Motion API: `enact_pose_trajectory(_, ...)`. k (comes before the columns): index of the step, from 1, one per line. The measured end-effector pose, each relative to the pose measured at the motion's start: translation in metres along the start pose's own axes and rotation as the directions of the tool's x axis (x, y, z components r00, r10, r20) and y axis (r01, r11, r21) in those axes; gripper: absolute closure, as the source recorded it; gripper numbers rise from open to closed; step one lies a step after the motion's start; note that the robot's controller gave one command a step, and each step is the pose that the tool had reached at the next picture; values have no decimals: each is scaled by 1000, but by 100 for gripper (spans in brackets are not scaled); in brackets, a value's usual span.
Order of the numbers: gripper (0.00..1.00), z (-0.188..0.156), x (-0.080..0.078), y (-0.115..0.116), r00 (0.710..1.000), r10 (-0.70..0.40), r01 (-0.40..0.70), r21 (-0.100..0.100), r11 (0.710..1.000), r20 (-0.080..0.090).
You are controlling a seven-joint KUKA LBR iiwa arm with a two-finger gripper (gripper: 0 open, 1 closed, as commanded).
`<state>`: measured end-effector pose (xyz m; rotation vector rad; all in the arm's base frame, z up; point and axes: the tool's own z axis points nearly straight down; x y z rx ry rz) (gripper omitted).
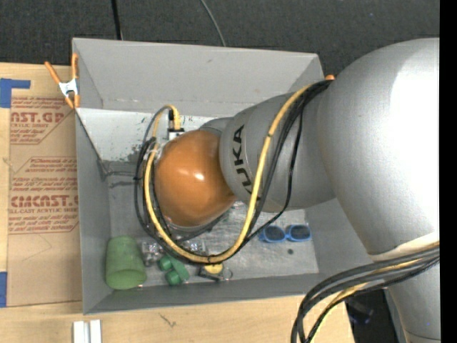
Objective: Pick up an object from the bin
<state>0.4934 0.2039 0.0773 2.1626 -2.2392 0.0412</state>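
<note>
The bin (193, 70) is scuffed matt metal; the green cup (123, 263) looks matt, perhaps plastic.

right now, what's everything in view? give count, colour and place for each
bin: one, grey metal, middle of the view
cylinder-shaped thing: one, light green, bin's lower-left corner
small chunky thing: one, dark green, just right of the light green one
two-lobed thing: one, blue, bin floor at lower right, beside the arm
arm: one, silver, reaching in from the right
orange cover: one, on the arm's wrist, over the bin's middle
cables: several, yellow and black, looped round the wrist
</note>
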Motion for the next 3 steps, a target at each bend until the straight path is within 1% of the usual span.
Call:
enact_pose_trajectory(1,100,-1,-9,1,1000,-4,4,7,1000,22)
enact_pose_trajectory(2,100,-206,20,-12,986,-159,158,16,987,42)
enact_pose_trajectory(3,100,-202,30,-37,984,-173,172,10,985,42)
